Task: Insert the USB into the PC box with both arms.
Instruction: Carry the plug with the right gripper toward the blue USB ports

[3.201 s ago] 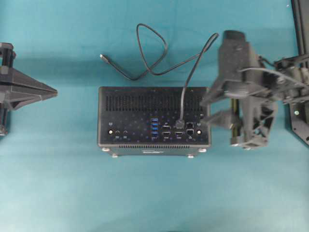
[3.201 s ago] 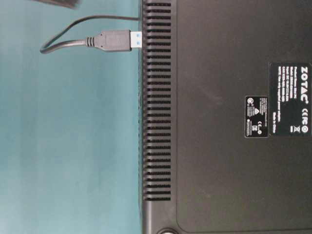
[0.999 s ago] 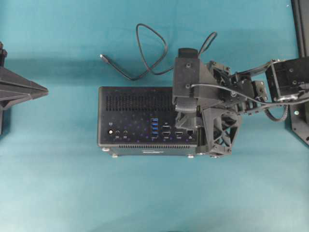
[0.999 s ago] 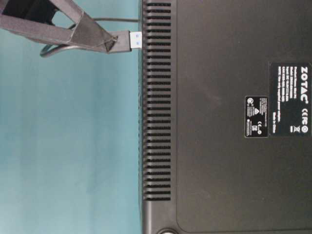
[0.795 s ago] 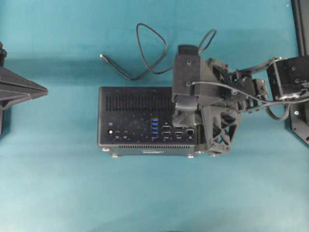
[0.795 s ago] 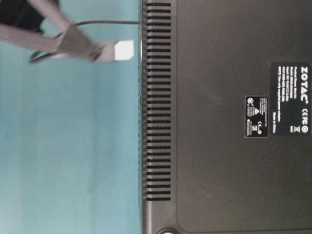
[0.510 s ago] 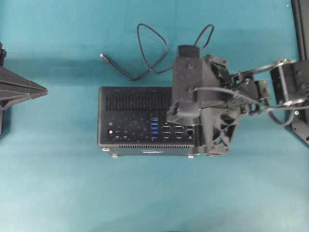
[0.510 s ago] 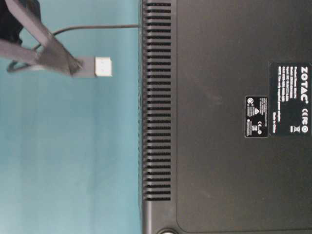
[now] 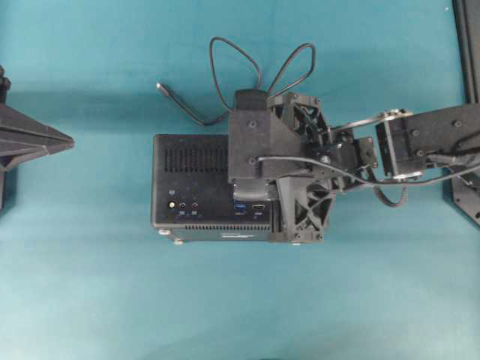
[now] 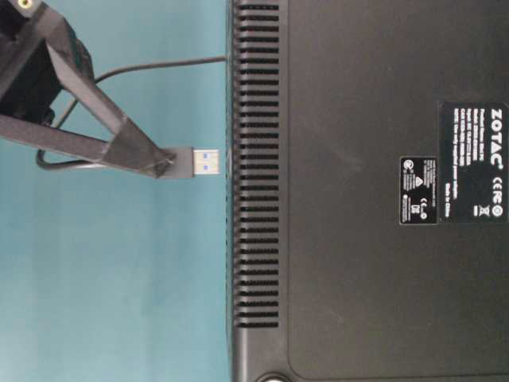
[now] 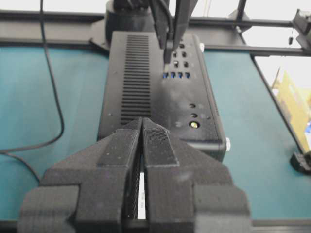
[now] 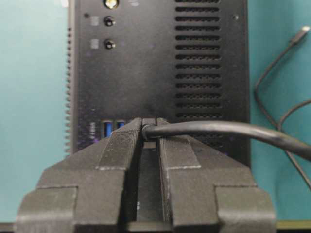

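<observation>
the teal table (image 9: 90, 285) is seen beneath everything. the pc box (image 9: 187, 187) lies near its middle, a black mini computer case with its port face turned up; a vent-slot grille (image 9: 196, 157) runs along the far part of that face, and a row of blue ports (image 11: 176, 75) is seen in the left wrist view. the right arm (image 9: 420, 146) is stretched in from the right edge and covers the right half of the case. the left arm (image 9: 30, 142) is parked at the left edge, well apart from the case.

the right gripper (image 10: 163, 165) is closed down narrow on the usb (image 10: 195, 162). in the table-level view the plug is held level, its blue-tongued metal tip pointing at the slotted side of the case, just beside it; whether it touches cannot be told. the left gripper (image 11: 142, 127) is seen with its two fingers pressed together and nothing between them.

the dark-grey cable (image 9: 225, 67) is looped on the table beyond the case, and its slimmer connector (image 9: 160, 88) lies at the far left of the loops.
</observation>
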### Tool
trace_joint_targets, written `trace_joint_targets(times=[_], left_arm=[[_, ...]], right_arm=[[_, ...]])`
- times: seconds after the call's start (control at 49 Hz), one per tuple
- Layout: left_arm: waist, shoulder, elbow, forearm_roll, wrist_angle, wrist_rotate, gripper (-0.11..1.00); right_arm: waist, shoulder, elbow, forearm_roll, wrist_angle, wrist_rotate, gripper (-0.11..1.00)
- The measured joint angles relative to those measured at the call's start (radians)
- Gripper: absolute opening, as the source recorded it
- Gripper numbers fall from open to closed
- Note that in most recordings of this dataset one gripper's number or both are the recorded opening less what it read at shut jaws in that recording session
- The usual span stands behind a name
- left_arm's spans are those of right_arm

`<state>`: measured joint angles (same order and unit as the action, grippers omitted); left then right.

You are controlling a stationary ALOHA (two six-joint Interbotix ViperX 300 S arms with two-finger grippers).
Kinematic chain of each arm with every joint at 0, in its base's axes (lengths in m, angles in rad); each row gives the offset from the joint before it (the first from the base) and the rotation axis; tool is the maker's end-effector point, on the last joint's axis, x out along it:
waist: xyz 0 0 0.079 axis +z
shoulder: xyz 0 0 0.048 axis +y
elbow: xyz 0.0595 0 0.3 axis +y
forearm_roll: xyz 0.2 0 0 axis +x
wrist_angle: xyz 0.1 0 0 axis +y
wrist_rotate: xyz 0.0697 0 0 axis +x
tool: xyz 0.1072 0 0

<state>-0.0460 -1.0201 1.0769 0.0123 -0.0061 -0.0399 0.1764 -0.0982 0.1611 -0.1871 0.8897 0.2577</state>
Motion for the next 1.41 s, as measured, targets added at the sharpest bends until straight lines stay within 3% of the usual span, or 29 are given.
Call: trace_joint_targets(times=[0.326,1.407], left_arm=[[0.0,-0.015,0.005,0.0,0.0,0.0,0.0],[0.0,-0.02,0.021,0.0,0.0,-0.003,0.0]], right_arm=[[0.0,0.003,-0.012,-0.055,0.025,0.0,0.09],[0.008,0.015,0.002,-0.061,0.003,0.0,0.09]])
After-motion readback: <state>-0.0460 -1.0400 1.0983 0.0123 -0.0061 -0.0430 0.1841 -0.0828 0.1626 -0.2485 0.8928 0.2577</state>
